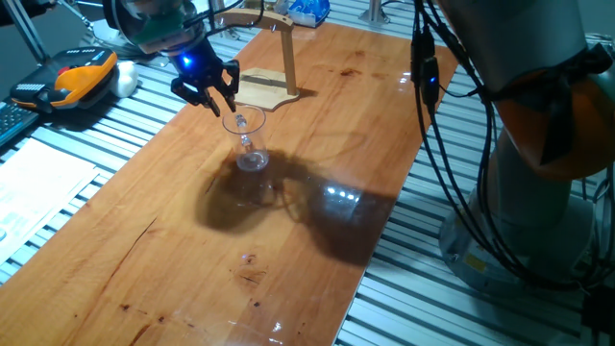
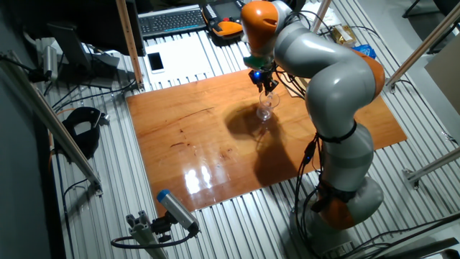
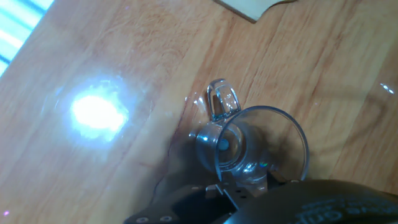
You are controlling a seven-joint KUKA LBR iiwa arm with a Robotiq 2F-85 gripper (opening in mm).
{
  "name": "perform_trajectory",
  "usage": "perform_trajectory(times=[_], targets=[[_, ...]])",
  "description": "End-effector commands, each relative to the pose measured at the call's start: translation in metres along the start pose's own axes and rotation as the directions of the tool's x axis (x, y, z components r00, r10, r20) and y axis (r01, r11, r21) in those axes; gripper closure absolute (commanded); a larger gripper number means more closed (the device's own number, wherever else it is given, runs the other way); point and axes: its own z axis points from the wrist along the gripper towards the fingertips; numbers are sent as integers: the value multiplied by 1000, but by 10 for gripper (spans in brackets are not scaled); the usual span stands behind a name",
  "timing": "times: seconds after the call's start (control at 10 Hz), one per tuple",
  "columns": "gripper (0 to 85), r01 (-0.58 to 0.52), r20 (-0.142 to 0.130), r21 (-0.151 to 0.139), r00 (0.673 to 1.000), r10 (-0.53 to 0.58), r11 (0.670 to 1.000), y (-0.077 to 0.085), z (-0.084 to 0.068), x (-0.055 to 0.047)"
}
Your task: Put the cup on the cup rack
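Note:
The cup [image 1: 249, 144], a small clear glass mug, stands upright on the wooden table, its base low and its rim up toward my gripper [image 1: 229, 106]. The gripper's black fingers are part open above the rim. In the hand view I look down into the cup [image 3: 249, 146]; its handle [image 3: 222, 99] points away from the gripper [image 3: 239, 185] at the lower edge. The cup rack [image 1: 264, 88] stands just behind, a light wooden base with a thin post [image 1: 288, 56]. Only a corner of the rack base [image 3: 255, 7] shows in the hand view. The other fixed view shows the cup [image 2: 265, 109] under the gripper [image 2: 267, 88].
An orange and black device [image 1: 82, 77] lies off the board's far left corner. A keyboard [image 2: 172, 20] sits beyond it. Black cables [image 1: 432, 125] hang beside the robot's base [image 1: 538, 154] at the right edge. A blue bag [image 1: 307, 10] lies behind the rack.

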Motion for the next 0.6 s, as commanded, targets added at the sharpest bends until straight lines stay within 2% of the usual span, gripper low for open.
perform_trajectory(times=[0.0,0.3,0.5], targets=[[510,0,-6,3,1000,0,1000,0,1,0],[510,-4,-26,5,1000,4,1000,2,5,-4],[510,-22,-24,9,999,23,1000,4,9,-5]])
